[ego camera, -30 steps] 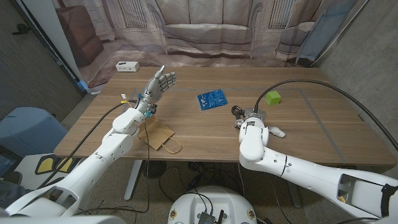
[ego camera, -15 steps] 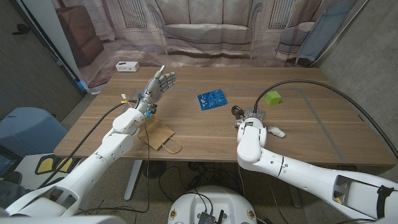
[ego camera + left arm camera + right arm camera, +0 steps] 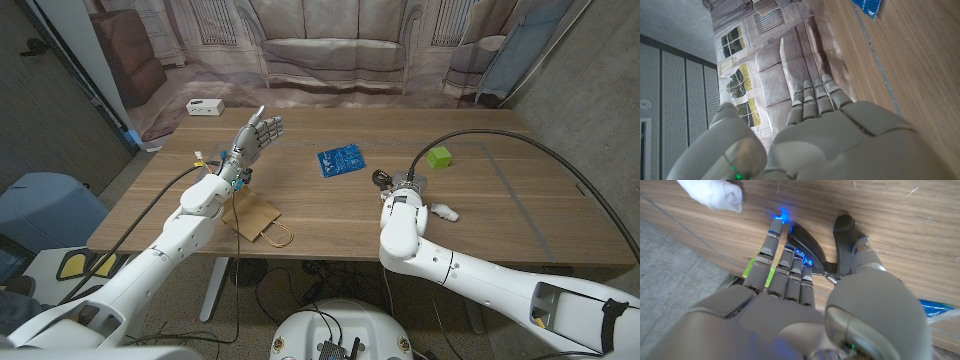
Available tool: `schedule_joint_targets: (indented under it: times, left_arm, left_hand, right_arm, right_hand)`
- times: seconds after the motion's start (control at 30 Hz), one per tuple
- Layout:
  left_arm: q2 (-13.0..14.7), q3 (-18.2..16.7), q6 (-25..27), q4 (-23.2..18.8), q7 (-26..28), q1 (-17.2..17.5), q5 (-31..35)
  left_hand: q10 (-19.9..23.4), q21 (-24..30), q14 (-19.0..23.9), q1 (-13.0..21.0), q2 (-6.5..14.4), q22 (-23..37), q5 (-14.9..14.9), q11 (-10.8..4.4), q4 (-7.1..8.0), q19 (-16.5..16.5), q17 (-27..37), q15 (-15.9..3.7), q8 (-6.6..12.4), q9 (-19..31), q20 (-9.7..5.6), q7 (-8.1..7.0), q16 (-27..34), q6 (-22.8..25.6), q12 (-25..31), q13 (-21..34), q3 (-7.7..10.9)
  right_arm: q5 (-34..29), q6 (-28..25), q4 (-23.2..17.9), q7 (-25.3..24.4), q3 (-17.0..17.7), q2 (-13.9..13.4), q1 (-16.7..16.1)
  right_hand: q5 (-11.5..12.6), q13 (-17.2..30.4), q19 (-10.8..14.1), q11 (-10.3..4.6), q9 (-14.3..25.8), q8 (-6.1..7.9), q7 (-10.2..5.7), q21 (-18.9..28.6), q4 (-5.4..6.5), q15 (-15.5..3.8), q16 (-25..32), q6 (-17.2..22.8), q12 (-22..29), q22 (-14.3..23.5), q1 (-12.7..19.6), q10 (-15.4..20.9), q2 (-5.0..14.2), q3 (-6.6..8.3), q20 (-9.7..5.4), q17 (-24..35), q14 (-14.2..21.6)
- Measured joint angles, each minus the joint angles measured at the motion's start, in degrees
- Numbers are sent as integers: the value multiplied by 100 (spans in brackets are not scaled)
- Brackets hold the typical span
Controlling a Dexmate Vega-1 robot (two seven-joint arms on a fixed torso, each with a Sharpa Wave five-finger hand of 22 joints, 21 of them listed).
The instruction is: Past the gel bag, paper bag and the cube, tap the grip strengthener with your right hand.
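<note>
Right wrist view is showing the right hand (image 3: 790, 295), index finger apart from the others, touching the grip strengthener (image 3: 812, 250). Left hand (image 3: 255, 135) is hovering open, fingers together, holding nothing.

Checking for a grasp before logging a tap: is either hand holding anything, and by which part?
Nothing is held. The right hand has its fingers lying on the grip strengthener, touching but not wrapped around it. The left hand is raised, fingers extended.

Green cube (image 3: 438, 157), blue gel bag (image 3: 341, 161)
</note>
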Motion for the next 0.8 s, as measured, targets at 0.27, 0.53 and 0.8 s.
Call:
schedule_joint_targets:
  times: [0.27, 0.53, 0.8]
  left_arm:
    - [12, -7, 3, -23, 6, 15, 2]
    - [16, -10, 7, -40, 16, 26, 3]
    - [15, -21, 7, -63, 45, 53, 3]
  left_hand:
    - [0, 0, 0, 0, 0, 0, 0, 0, 0, 0, 0, 0, 0, 0, 0, 0, 0, 0, 0, 0, 0]
    - [0, 0, 0, 0, 0, 0, 0, 0, 1, 0, 0, 0, 0, 0, 0, 0, 0, 0, 0, 0, 0]
    - [0, 0, 0, 0, 0, 0, 0, 0, 1, 0, 0, 0, 0, 0, 0, 0, 0, 0, -34, 0, 0]
  right_arm:
    - [126, 11, 118, -218, -1, 60, -18]
    - [124, 19, 231, -310, -69, 79, -13]
    - [124, 40, 232, -439, -58, 72, -72]
  right_hand:
    - [20, 0, 9, -93, -3, 54, -104, 53, 21, 25, 100, 247, 43, 35, 184, 259, -177, 36, 8, 77, 28]
    - [20, 1, 142, -102, 1, 52, -103, 75, 41, 8, 122, 246, 43, 2, 205, 287, -199, 55, -105, 81, 55]
    - [20, -26, 233, -257, 21, 160, -185, 115, 116, 164, 377, 533, 89, 21, 204, 687, -199, 130, -136, 167, 328]
